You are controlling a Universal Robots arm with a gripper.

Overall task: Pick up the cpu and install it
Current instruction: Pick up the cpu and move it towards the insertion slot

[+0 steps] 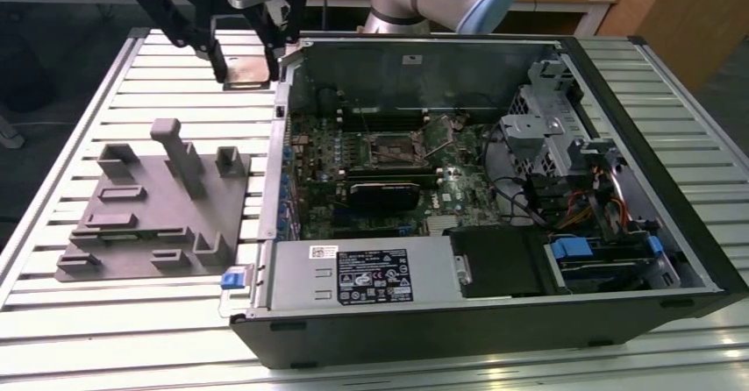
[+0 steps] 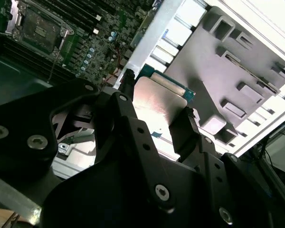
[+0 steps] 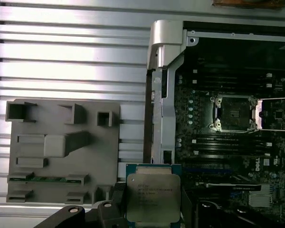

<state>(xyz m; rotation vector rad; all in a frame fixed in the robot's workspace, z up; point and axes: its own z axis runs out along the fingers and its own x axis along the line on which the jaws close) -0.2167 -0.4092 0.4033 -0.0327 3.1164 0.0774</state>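
My gripper (image 1: pixel 248 62) hangs above the slatted table, just outside the far corner of the open computer case on the exterior view's left. It is shut on the cpu (image 1: pixel 248 73), a small flat square chip with a pale silver top and a green edge. In both wrist views the cpu (image 2: pixel 156 102) (image 3: pixel 153 197) sits clamped by its edges between the two black fingers (image 2: pixel 128 95). The black-framed motherboard socket (image 1: pixel 392 148) (image 3: pixel 233 113) lies inside the case with its metal lid swung open, apart from the chip.
A grey fixture (image 1: pixel 153 207) (image 3: pixel 61 147) with raised blocks and slots lies on the slatted table (image 1: pixel 70 102) beside the case. The case wall (image 1: pixel 281 172) stands between fixture and motherboard. Inside are a black block (image 1: pixel 381 194), a power supply (image 1: pixel 363 273), drive bays and cables (image 1: pixel 585 207).
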